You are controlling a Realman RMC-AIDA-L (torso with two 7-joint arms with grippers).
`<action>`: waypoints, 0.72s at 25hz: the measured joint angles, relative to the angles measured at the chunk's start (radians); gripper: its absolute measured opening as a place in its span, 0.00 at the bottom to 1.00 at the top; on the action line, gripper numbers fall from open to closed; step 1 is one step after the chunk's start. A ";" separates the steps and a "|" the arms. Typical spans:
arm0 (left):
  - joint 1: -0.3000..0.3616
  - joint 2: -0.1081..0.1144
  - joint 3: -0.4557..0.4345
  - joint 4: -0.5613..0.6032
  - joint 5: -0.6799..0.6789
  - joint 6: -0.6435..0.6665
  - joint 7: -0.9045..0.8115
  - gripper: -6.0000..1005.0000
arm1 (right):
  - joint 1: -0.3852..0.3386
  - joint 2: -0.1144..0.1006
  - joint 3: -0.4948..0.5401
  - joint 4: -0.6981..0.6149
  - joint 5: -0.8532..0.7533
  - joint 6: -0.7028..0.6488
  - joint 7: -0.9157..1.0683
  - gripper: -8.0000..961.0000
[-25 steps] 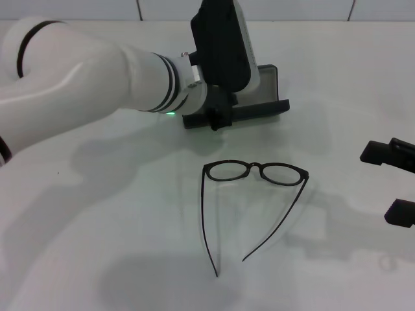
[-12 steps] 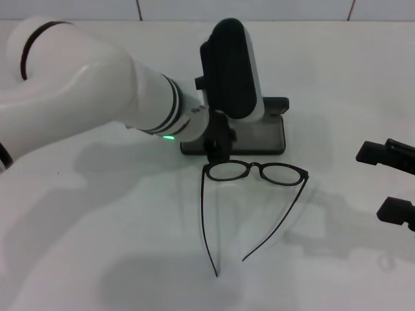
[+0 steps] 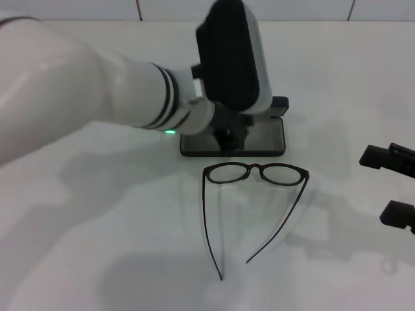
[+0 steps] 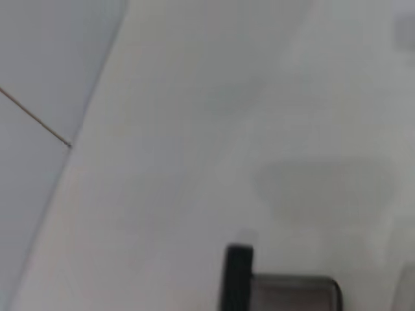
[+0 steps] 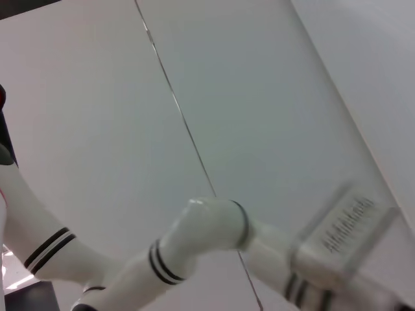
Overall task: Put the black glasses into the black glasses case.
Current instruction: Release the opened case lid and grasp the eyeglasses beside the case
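The black glasses lie unfolded on the white table, lenses toward the far side and temple arms pointing at me. Just behind them the black glasses case lies open and flat, grey lining up. My left arm's wrist hangs over the case's middle and hides the left gripper; only a dark piece shows at the case's edge. In the left wrist view a black edge and the grey lining of the case show. My right gripper hovers open at the right edge, apart from the glasses.
The white table runs back to a tiled wall. The bulky left forearm spans the left half of the head view. The right wrist view shows only wall panels and a white arm.
The left arm has brought the case nearer, from the far side down to just behind the glasses, and it now lies flat. The glasses and the right gripper have barely shifted.
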 joint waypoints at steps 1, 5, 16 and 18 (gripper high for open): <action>0.026 0.000 -0.015 0.059 0.000 0.018 0.000 0.04 | -0.004 -0.001 0.000 -0.001 0.000 0.001 0.000 0.88; 0.127 0.000 -0.100 0.267 -0.050 0.055 0.000 0.04 | -0.007 -0.006 0.000 -0.001 0.004 0.068 0.022 0.88; 0.259 0.004 -0.579 0.288 -0.897 0.274 0.243 0.10 | 0.203 -0.107 0.005 -0.290 -0.313 0.485 0.349 0.88; 0.285 0.003 -0.589 0.268 -0.926 0.290 0.276 0.14 | 0.273 -0.113 0.047 -0.382 -0.477 0.543 0.479 0.85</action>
